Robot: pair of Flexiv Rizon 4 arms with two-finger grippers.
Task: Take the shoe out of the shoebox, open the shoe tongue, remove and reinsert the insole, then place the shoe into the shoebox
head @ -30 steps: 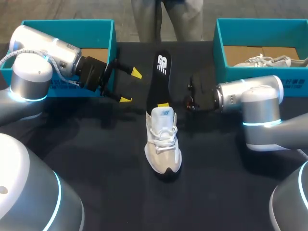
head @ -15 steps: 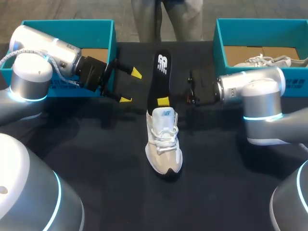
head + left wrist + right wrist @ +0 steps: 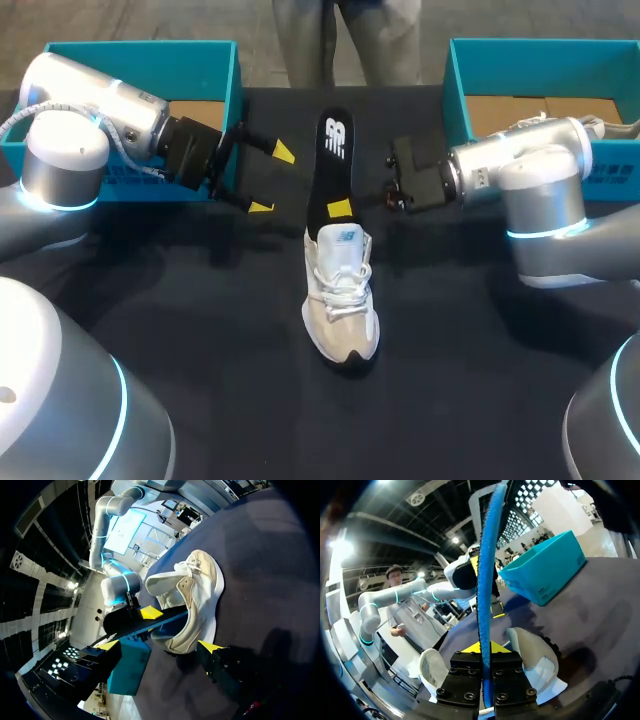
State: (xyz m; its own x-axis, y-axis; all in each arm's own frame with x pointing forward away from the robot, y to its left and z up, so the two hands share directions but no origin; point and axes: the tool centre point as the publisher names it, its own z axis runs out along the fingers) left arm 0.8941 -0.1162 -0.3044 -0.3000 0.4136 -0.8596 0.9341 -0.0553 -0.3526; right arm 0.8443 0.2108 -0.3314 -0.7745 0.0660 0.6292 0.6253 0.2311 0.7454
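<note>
Bench [image 3: 200, 330] under black cloth; 1 white shoe [image 3: 340, 295] upright on its sole at mid-bench, toe toward the robot, laces slack, tongue lifted; shoe outside both boxes. Insole [image 3: 335, 150] black on top, blue beneath, stretched from the shoe's opening away toward the far edge; its near end meets the shoe at the tongue; cannot tell whether that end is inside the shoe. Right hand [image 3: 338, 211] comes in from the right and is clamped on the insole near that shoe end, 1 yellow tip showing on the black face; in the right wrist view the insole runs edge-on between the 2 fingers, pinched from both sides. Left hand [image 3: 273, 180] wide, holding nothing, just left of the insole and apart from it, fingers pointing toward the insole and shoe; in the left wrist view the shoe and insole lie ahead of its spread tips. Left box [image 3: 140, 48] teal, at the far left corner behind the left arm. Right box [image 3: 540, 45] teal, at the far right corner; a 2nd shoe [image 3: 560, 127], white, lies inside it, partly hidden by the right arm.
</note>
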